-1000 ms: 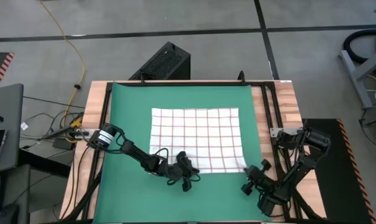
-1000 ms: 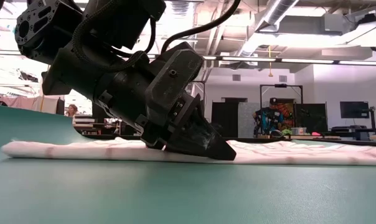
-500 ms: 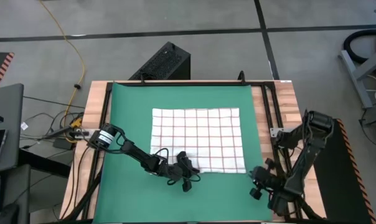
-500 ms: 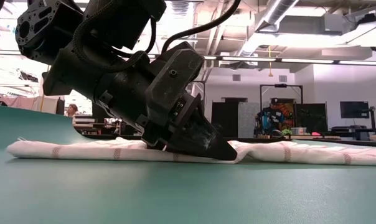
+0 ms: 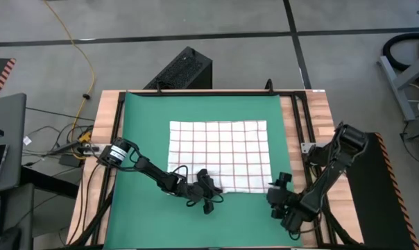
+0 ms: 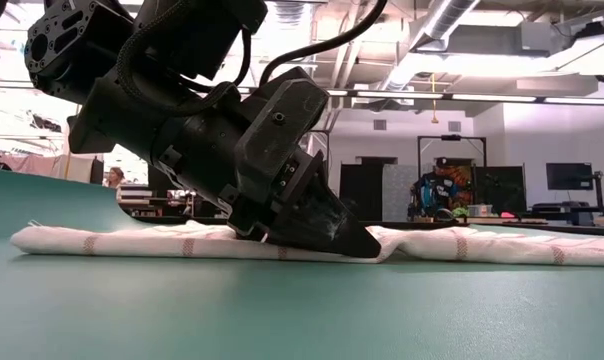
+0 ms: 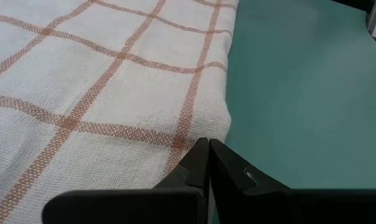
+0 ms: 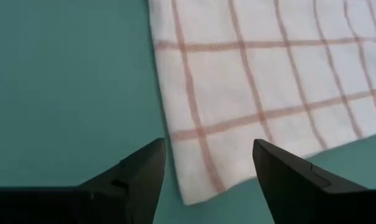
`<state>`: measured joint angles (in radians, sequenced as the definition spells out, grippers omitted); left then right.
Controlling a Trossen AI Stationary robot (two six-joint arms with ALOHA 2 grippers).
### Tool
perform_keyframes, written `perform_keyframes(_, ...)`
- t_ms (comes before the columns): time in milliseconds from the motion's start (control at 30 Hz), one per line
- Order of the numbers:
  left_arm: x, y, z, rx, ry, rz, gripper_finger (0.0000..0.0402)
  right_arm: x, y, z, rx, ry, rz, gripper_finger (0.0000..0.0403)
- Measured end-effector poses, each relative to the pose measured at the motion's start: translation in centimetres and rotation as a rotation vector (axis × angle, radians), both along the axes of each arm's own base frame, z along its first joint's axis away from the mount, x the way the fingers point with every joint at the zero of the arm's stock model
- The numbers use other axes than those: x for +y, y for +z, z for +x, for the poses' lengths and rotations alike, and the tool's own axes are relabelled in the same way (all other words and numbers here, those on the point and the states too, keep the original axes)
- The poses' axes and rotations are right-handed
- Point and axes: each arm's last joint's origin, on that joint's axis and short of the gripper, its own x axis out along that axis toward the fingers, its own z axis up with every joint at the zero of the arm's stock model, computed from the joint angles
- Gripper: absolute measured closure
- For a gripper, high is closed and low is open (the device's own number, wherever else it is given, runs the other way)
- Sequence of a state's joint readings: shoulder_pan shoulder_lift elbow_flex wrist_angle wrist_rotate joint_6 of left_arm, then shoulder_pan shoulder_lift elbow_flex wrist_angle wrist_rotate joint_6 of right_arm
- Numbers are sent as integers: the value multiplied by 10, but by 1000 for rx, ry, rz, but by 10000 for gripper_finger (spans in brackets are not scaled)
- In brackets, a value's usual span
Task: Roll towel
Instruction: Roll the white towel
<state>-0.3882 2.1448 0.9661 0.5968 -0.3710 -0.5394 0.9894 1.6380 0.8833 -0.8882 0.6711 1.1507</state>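
Observation:
The white towel (image 5: 220, 153) with thin red lines lies spread on the green mat (image 5: 143, 139). In the low view its near edge (image 6: 132, 242) shows as a thick band. My left gripper (image 5: 215, 193) is shut at the middle of that near edge, slanting down. My right gripper (image 5: 274, 190) hangs open above the towel's near right corner (image 8: 194, 186). Its two fingers stand either side of the corner without touching it. My left gripper has its shut fingertips (image 7: 208, 148) on the towel's near edge (image 7: 175, 140), slanting down from the table's left side. The tips pin the edge at mat level, and the cloth humps up a little just past them (image 6: 387, 240). Whether cloth sits between the fingers I cannot tell.
Black frame rails (image 5: 300, 132) run along the mat's sides on the wooden table. A black box (image 5: 185, 69) stands on the floor beyond the far edge. Bare mat lies left of the towel and along the near edge. A person (image 6: 432, 190) stands far back in the room.
My right gripper has opened at the towel's near right corner, risen above it and rolled about its own axis. The right part of the towel's near edge has gone slack, with a small hump beside my left fingertips.

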Motion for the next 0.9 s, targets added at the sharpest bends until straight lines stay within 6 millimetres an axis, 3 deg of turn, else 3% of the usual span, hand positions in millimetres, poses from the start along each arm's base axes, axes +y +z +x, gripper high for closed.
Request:
perform_keyframes(233,0,0,0,0,0,0,401,7,-6,-2,27,30,34,147)
perform_keyframes(500,0,0,0,0,1,0,401,-5,-19,-10,60,14,-11,147)
perform_keyframes(900,0,0,0,1,1,0,401,-6,-29,-11,99,80,22,148)
